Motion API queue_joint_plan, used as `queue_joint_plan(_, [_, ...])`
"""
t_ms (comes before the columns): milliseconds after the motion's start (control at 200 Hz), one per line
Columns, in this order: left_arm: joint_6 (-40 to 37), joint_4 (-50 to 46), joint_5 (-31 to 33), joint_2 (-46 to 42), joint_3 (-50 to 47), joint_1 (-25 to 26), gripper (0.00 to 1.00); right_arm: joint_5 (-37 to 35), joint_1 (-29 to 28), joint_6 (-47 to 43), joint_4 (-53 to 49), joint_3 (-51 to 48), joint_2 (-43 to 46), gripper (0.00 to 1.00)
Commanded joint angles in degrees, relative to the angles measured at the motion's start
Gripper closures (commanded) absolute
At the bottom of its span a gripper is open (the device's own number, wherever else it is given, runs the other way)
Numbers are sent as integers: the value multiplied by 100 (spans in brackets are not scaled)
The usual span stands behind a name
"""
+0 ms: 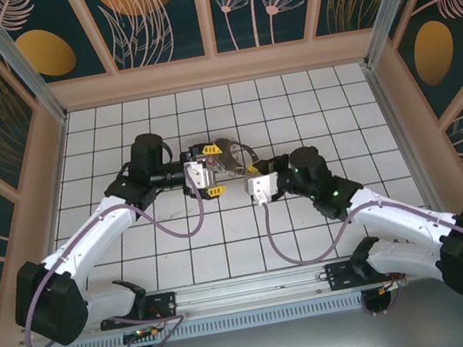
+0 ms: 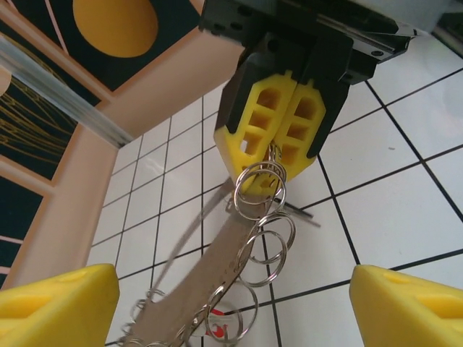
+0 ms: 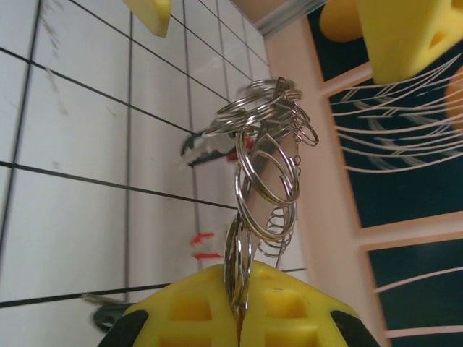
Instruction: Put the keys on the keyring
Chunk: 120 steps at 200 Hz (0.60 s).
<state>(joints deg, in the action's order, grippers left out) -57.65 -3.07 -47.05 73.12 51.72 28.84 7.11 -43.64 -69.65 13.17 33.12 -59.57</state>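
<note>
Both arms bend inward from their bases, and their wrists face each other. The left hand (image 1: 207, 171) is spread wide, fingers (image 2: 58, 303) far apart. The right hand (image 1: 252, 168) points into that gap, pads (image 2: 278, 130) pressed together on the keyring (image 2: 217, 275).

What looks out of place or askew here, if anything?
The keyring is held only by thin split rings pinched in the right gripper. Its band looks twisted and its rings are bunched together. The left gripper is open, with a finger on either side of it.
</note>
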Motion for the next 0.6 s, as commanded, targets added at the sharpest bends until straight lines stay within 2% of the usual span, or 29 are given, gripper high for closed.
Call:
queue_joint_plan(0, [669,437,206,-150,-132,25,11,-980,-162,-978,1207,-154,-21,100])
queue_joint_plan(40, [1271,745,354,-226,-212,25,1,-1132,-163,-1074,1487,-220,-84,100])
queue_joint_plan(185, [3716,1525,1376,-577,-541,16,1,-1402,-147,-1156,2089,-280,-234,100])
queue_joint_plan(235, [4791,1676,2058,-743,-646,16,1,-1463,-131,-1139,2203,-273,-317,100])
queue_joint_plan(320, [6588,1572,4057,-1037,-725,16,1,-1588,-127,-1123,2505,-327,-439,100])
queue_joint_plan(355, [7201,1405,4505,-1127,-696,-6,1,-1607,-129,-1097,2666,-353,-480,100])
queue_joint_plan(445, [7625,999,3976,-1044,-402,-91,1,-1670,-111,-1090,2958,-377,-607,100])
queue_joint_plan(550, [8234,331,3449,-476,343,-148,1,-1877,-105,-1277,3412,-403,-838,100])
queue_joint_plan(596, [8445,312,2782,-253,560,-259,1,-1950,-101,-1367,3537,-403,-931,100])
